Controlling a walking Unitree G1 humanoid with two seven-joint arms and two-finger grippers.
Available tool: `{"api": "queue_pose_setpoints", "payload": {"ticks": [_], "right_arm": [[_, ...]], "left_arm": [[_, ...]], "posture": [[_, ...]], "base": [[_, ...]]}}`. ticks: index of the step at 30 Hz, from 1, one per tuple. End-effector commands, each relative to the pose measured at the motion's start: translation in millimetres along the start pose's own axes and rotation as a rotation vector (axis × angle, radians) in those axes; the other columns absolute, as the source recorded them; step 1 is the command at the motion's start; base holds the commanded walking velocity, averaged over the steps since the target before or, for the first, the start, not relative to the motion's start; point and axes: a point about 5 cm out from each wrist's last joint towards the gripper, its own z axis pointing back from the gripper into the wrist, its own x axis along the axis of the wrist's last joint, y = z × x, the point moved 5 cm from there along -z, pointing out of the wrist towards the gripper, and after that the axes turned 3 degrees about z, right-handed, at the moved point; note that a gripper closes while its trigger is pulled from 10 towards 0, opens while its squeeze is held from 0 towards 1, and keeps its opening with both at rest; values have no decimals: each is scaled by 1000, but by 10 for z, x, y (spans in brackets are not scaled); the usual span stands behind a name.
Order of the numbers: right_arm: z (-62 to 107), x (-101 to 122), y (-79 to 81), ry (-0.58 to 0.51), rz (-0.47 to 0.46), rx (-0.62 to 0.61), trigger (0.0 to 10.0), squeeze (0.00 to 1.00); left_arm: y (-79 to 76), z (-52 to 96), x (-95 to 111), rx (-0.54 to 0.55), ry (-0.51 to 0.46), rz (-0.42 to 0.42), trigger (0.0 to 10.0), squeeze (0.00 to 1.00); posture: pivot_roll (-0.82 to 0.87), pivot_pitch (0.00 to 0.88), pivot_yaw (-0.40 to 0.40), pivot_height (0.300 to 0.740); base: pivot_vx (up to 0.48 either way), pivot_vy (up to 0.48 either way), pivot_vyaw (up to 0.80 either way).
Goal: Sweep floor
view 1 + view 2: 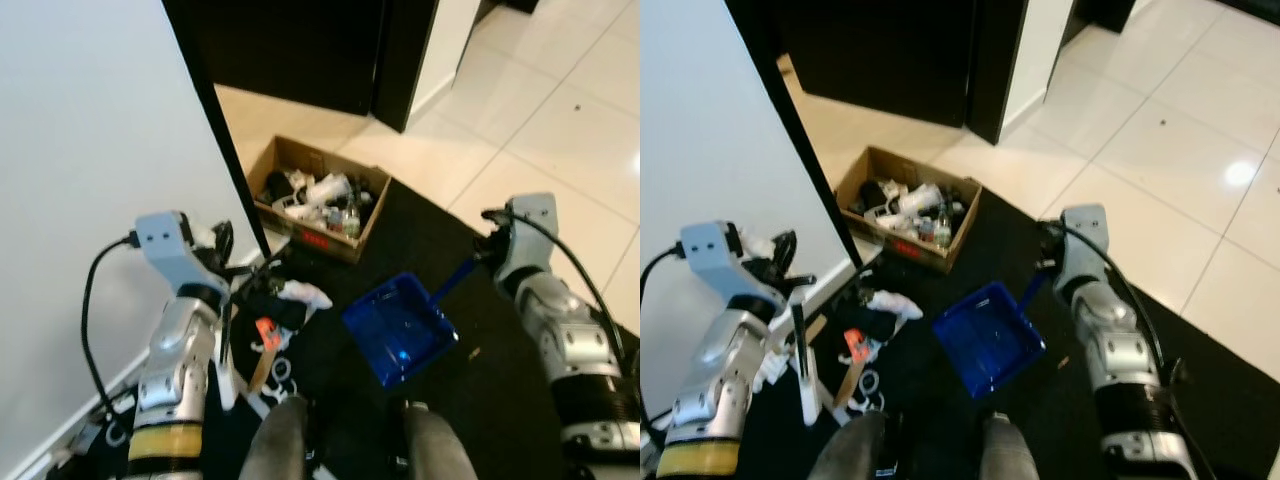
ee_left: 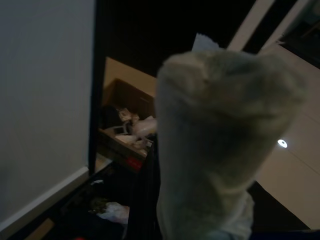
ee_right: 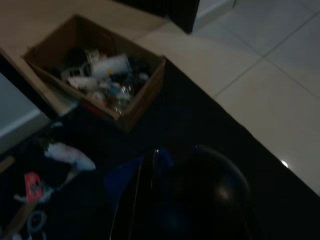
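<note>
From the head views, our right gripper (image 1: pixel 487 246) is gripping the blue dustpan (image 1: pixel 400 328) by its handle on the black mat (image 1: pixel 500 380); the cardboard box (image 1: pixel 318 197) is sitting at eleven o'clock from it. Our left gripper (image 1: pixel 222 240) is clutching a pale brush (image 2: pixel 220 140), looming close in its wrist view.

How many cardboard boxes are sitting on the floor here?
1. The open cardboard box, full of bottles and clutter, sits at the edge of the black mat, beyond the blue dustpan. Others could be hidden behind the white wall.
</note>
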Motion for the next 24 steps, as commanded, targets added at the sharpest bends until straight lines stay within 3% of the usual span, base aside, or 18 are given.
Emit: {"api": "queue_pose_setpoints", "payload": {"ticks": [1, 2, 3, 6, 9, 11, 14, 21, 24], "right_arm": [[10, -292, 115, 112, -44, 26, 10000, 0], [10, -292, 115, 112, -44, 26, 10000, 0], [-21, 50, 40, -6, -72, -47, 10000, 0], [-32, 192, 21, -55, -94, -70, 10000, 0], [-17, 559, -95, -177, -149, -157, 10000, 0], [-8, 685, -141, -214, -165, -179, 10000, 0], [-25, 682, -148, -216, -183, -180, 10000, 0], [-63, 441, -118, -143, -214, -203, 10000, 0], [-78, 339, -100, -98, -274, -208, 10000, 0]], "left_arm": [[6, 13, 12, 9, -15, -18, 10000, 0], [6, 13, 12, 9, -15, -18, 10000, 0], [13, 21, 8, 15, -14, -20, 10000, 0], [15, 24, 8, 16, -14, -20, 10000, 0], [22, 22, 26, 19, -16, -25, 10000, 0], [51, 11, 68, 28, -23, -39, 10000, 0], [94, -5, 118, 39, -31, -49, 10000, 0], [198, -28, 237, 63, -57, -69, 10000, 0], [197, -23, 220, 63, -53, -69, 10000, 0]], "posture": [[31, 223, 26, 740], [31, 223, 26, 740], [34, 222, 27, 740], [38, 221, 29, 740], [42, 218, 34, 740], [43, 217, 36, 740], [42, 217, 38, 740], [48, 216, 36, 740], [49, 215, 35, 740]], "base": [[0, 0, 0], [0, 0, 0], [0, 0, 0], [0, 0, 0], [0, 0, 0], [0, 0, 0], [0, 0, 0], [0, 0, 0], [0, 0, 0]]}}
